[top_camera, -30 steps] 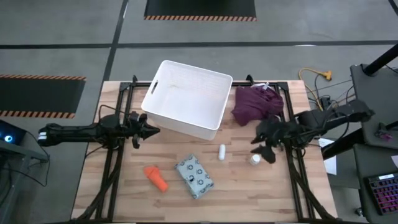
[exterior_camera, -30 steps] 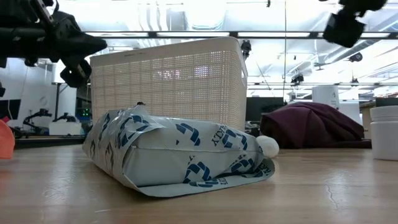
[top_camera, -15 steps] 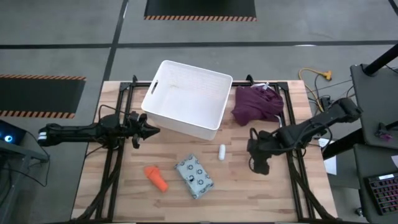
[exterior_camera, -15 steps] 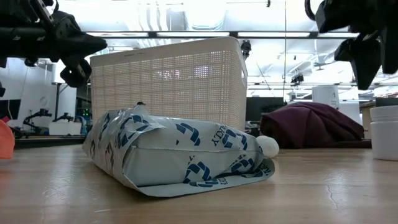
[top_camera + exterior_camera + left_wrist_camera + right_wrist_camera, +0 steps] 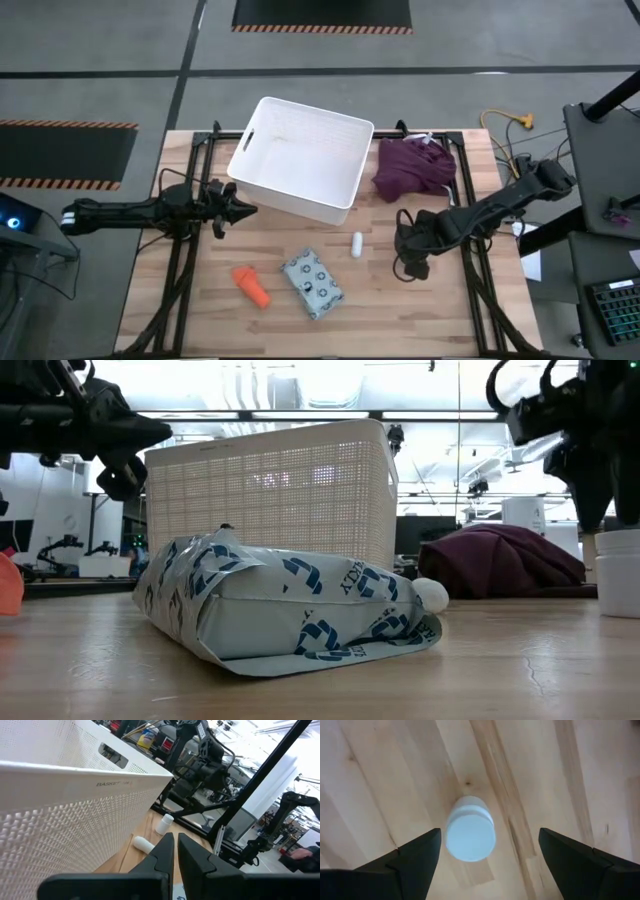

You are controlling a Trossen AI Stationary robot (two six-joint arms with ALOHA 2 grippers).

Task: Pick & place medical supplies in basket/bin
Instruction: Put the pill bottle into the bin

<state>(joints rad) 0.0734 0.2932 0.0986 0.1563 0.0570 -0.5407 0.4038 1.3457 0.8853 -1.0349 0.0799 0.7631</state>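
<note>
your right gripper [image 5: 485, 855] hangs straight above the white vial [image 5: 470, 828], which stands upright on the table [image 5: 460, 320] in the lower right of the high view, its fingers spread wide to either side of the cap and touching nothing; that pose looks chosen for a top-down grab. your left gripper [image 5: 238, 209] waits at centre left of the high view, just beside the near wall of the white basket [image 5: 245, 165], fingers drawn narrow with only a slit between them and nothing in it. the basket sits at upper centre, tilted a little, and i see nothing inside it, so by my judgement no item is placed yet. count 4 supplies on the wood: 1 vial, 1 white tube [image 5: 357, 244] lying at centre, 1 dotted packet [image 5: 313, 284] at lower centre, 1 orange bottle piece [image 5: 251, 285] to its left. 1 maroon cloth [image 5: 412, 166] lies right of the basket.
</note>
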